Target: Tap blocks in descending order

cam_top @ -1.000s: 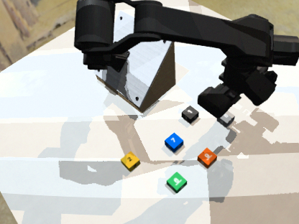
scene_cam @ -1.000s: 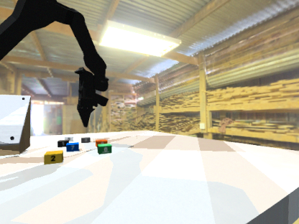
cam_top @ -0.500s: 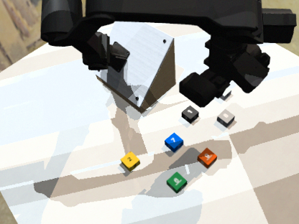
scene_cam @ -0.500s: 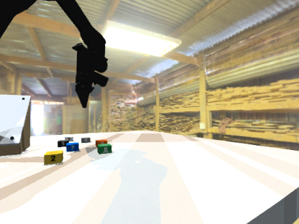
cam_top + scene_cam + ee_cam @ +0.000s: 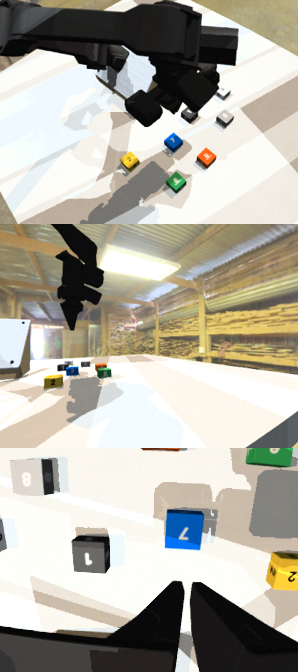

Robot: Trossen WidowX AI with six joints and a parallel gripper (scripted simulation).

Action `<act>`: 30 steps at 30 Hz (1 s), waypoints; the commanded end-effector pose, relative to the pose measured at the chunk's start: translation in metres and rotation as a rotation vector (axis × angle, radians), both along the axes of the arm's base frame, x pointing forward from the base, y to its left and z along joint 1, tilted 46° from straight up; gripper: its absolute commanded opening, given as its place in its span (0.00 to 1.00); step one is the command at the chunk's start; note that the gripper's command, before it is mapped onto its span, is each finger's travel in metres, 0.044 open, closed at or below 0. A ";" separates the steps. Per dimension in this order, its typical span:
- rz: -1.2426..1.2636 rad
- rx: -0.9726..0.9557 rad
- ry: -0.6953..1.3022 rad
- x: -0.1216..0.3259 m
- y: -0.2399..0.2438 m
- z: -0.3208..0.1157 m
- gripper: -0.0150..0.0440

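Observation:
My gripper point(image 5: 72, 328) point(image 5: 185, 591) is shut and empty, high above the table. In the wrist view its tips appear just below the blue block 7 point(image 5: 173, 142) point(image 5: 72, 371) point(image 5: 184, 530). A black block 1 point(image 5: 189, 115) point(image 5: 62, 367) point(image 5: 90, 555), a grey block 8 point(image 5: 225, 118) point(image 5: 85, 364) point(image 5: 30, 477) and a yellow block 2 point(image 5: 130, 160) point(image 5: 54, 382) point(image 5: 285, 572) stand around it. An orange block point(image 5: 206, 157) point(image 5: 101, 366) seems to show 9. The digits of the green block point(image 5: 176, 182) point(image 5: 104, 372) point(image 5: 270, 456) and white block point(image 5: 223, 92) point(image 5: 69, 362) are unclear.
A white-faced slanted box point(image 5: 130, 77) point(image 5: 13, 344) stands on the table, partly behind the arm in the top view. The arm's shadow falls on the table beside the yellow and green blocks. The table's edge point(image 5: 279, 430) shows at the lower right in the exterior view.

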State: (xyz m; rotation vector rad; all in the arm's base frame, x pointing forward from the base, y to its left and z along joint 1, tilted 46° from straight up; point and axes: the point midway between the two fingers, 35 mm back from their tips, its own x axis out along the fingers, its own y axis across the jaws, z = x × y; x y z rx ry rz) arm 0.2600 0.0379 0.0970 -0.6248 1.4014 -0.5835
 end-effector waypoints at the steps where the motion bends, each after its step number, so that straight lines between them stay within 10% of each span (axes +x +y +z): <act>1: 0.000 -0.005 0.005 0.001 -0.020 -0.016 0.29; 30: -0.001 -0.013 0.003 0.005 -0.080 -0.072 0.29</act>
